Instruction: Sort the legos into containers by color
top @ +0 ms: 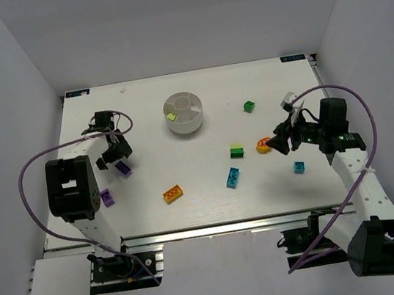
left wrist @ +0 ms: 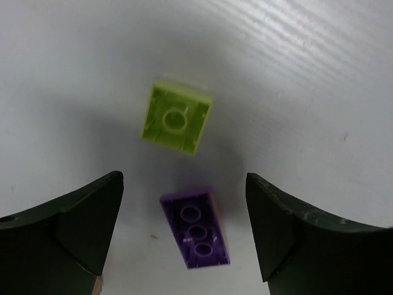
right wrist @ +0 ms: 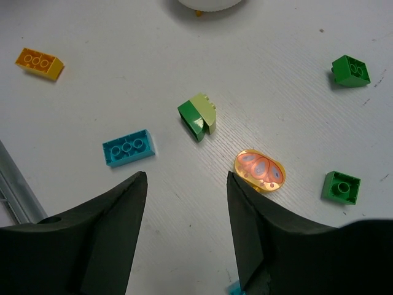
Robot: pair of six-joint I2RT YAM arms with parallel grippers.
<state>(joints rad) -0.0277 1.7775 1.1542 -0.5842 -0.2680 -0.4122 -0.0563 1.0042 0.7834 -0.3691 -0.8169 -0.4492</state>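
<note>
- We are seeing the left claw (left wrist: 183, 206) spread wide over the left part of the counter (top: 206, 209), gripping nothing, with its fingers (left wrist: 80, 233) flanking a purple brick (left wrist: 196, 228) that is lying hollow side up
- Just beyond that brick a lime brick (left wrist: 177, 117) is showing its hollow side too; it is looking blurred, and we cannot tell whether it is resting on the counter
- A second purple brick (top: 106, 198) is lying nearer the left arm's base, close beside the arm
- The white bowl (top: 183, 112) is sitting at the far middle, well apart from both claws, with one lime piece (top: 171, 116) lying in a left-hand compartment
- The right claw (right wrist: 186, 184) is hovering wide and holding nothing, and the round yellow-orange piece (right wrist: 260, 171) is lying just beside one of its fingers
- A green-and-lime brick (right wrist: 198, 117) is lying between this claw and the bowl, right in the line
- A cyan brick (right wrist: 128, 147) and an orange brick (right wrist: 38, 63) are lying off to the near side, well apart
- A green brick (right wrist: 350, 69) and a second green brick (right wrist: 341, 187) are lying on the far side, and a small cyan brick (top: 299, 168) is sitting near the right arm
- A purple cable (top: 23, 184) is looping off the left arm and a second cable (top: 368, 118) is arching off the right one
</note>
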